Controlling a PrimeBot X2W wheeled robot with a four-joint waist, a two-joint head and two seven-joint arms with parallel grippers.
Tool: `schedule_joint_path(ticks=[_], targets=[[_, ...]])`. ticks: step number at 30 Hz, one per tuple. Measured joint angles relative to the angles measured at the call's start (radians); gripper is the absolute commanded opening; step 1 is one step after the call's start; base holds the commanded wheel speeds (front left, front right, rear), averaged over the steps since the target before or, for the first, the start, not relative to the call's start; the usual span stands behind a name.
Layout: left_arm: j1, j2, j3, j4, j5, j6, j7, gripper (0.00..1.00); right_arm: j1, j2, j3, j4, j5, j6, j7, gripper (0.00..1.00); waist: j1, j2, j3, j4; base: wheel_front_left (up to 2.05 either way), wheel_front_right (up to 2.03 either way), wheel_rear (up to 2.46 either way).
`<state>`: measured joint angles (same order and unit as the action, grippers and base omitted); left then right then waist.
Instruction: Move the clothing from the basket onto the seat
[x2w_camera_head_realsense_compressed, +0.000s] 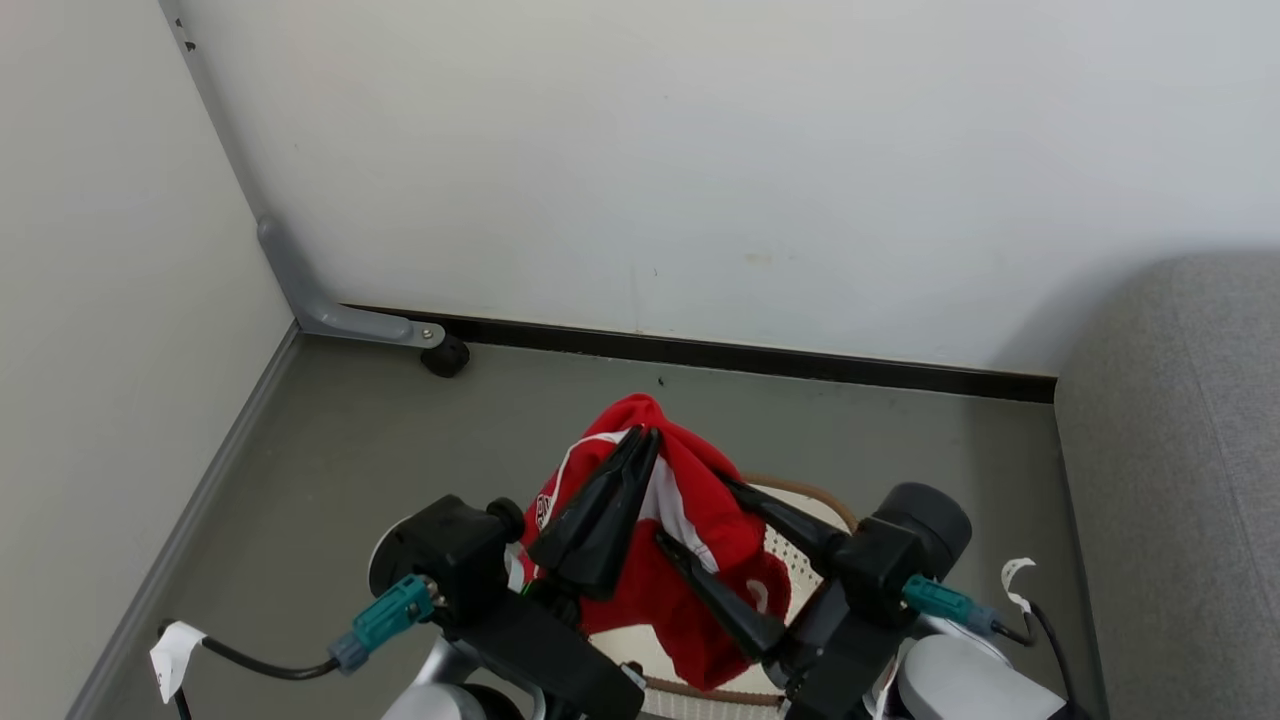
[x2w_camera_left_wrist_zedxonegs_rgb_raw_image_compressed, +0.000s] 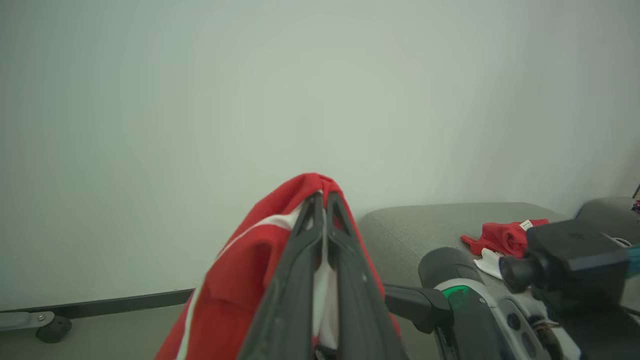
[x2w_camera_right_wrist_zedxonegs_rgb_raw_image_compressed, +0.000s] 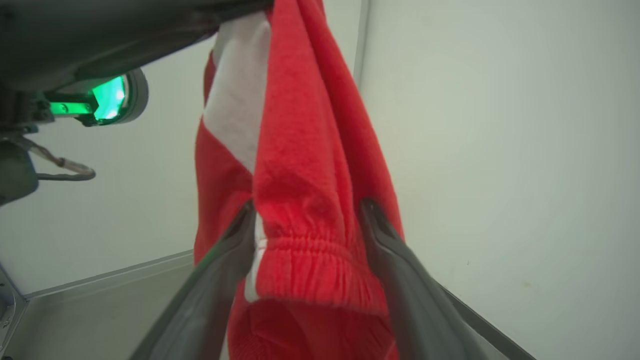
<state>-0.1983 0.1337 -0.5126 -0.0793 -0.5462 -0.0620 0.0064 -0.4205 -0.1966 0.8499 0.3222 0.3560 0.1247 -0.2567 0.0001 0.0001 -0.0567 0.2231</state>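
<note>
Mostly hiding the basket (x2w_camera_head_realsense_compressed: 812, 497), the red garment (x2w_camera_head_realsense_compressed: 650, 590) hangs pinched by left hand (x2w_camera_head_realsense_compressed: 645, 435); right hand (x2w_camera_head_realsense_compressed: 692, 510) grip unclear.

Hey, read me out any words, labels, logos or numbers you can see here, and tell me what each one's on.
Nothing is legible.
Badge on the red garment in the left pincer: blurred.
White cable tags: no print readable.
Tag on the other garment on the seat: too small.
</note>
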Motion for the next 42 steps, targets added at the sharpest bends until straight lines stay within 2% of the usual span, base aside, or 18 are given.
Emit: schedule_joint_path(ticks=[1,2,3,12,13,16,17,27,42], targets=[[0.000,-0.001,-0.004,-0.005,-0.001,0.000,0.002,0.00,0.000,0.000,-0.004,0.005,0.007,0.000,0.000,0.68,0.0000,0.0000,0.000,0.000,0.00,0.00,0.00],[0.000,-0.001,-0.008,-0.010,-0.001,0.000,0.005,0.00,0.000,0.001,-0.008,0.009,0.015,0.000,0.000,0.08,0.0000,0.0000,0.000,-0.001,0.00,0.00,0.00],[0.000,-0.001,-0.009,-0.013,-0.002,0.000,0.010,0.00,0.000,0.001,-0.010,0.011,0.019,0.000,0.000,0.00,0.0000,0.0000,0.000,-0.002,0.00,0.00,0.00],[0.002,0.007,0.000,-0.015,-0.023,-0.001,0.029,0.00,0.002,0.003,-0.035,0.001,0.067,0.000,0.000,0.00,0.0000,0.0000,0.003,-0.014,0.00,0.00,0.00],[0.002,0.008,0.003,-0.015,-0.024,-0.001,0.029,0.16,0.002,0.002,-0.045,-0.002,0.077,0.000,0.000,0.00,0.0000,0.0000,0.003,-0.016,0.00,0.00,0.00],[0.016,0.015,0.016,-0.015,-0.024,0.001,0.028,0.92,0.003,0.000,-0.068,-0.011,0.088,0.000,0.000,0.00,0.0000,0.0000,0.004,-0.026,0.00,0.00,0.00],[0.022,0.019,0.015,-0.015,-0.024,0.001,0.028,1.00,0.003,-0.003,-0.078,-0.015,0.090,0.000,0.000,0.00,0.0000,0.0000,0.004,-0.031,0.00,0.00,0.00],[0.093,0.042,-0.010,-0.010,0.005,0.011,0.010,1.00,0.027,-0.042,-0.178,-0.054,0.097,0.000,0.000,0.00,0.0000,-0.0001,0.012,-0.092,0.00,0.00,0.00],[0.130,0.053,-0.053,-0.010,0.063,0.007,-0.046,1.00,0.093,-0.064,-0.221,-0.138,0.072,-0.011,0.000,0.00,0.0000,0.0000,0.031,-0.253,0.00,0.00,0.00]])
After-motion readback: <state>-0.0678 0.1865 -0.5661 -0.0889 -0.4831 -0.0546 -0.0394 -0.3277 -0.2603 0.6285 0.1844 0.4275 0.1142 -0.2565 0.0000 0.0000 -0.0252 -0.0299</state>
